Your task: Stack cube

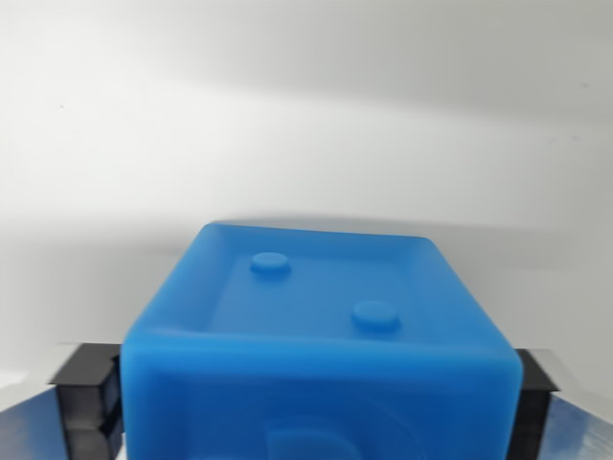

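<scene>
A blue cube [321, 335] fills the lower middle of the wrist view, its top face showing a raised rim and two round studs. My gripper [316, 407] is shut on the cube: a black finger pad [88, 398] presses its left side and another black pad presses its right side at the bottom of the picture. The cube hides the fingertips and whatever lies straight below it. No second cube is in view.
A plain white surface [306, 125] spreads beyond the cube, with a soft shadow just behind the cube's far edge. Metal parts of the fingers show at both bottom corners.
</scene>
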